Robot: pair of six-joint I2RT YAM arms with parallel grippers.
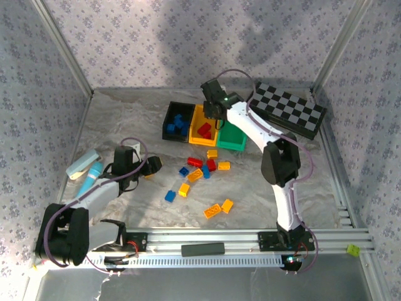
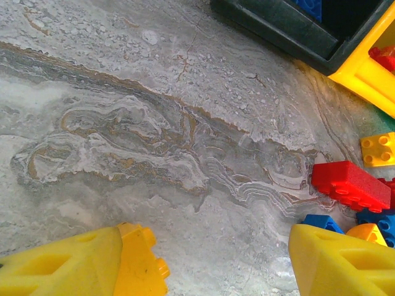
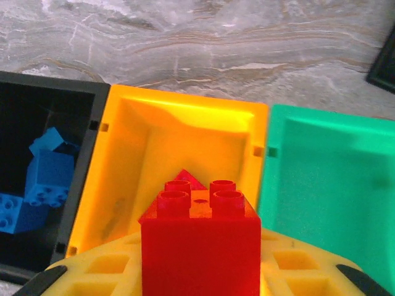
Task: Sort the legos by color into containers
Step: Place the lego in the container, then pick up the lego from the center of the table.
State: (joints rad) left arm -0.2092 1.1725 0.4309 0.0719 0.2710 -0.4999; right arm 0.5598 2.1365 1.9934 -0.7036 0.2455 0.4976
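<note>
Beside the containers (image 1: 232, 143), a checkerboard (image 1: 289, 110)

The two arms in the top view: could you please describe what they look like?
The left arm and right arm have white links with black joint housings and looping greyish-purple cables. The left end effector and right end effector have chunky yellow fingers with recessed pockets.

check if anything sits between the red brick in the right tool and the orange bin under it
Nothing visible does. The right tool grips the red brick above the open orange bin. A red piece already lies inside at the bottom, but there looks to be room to drop.
</note>
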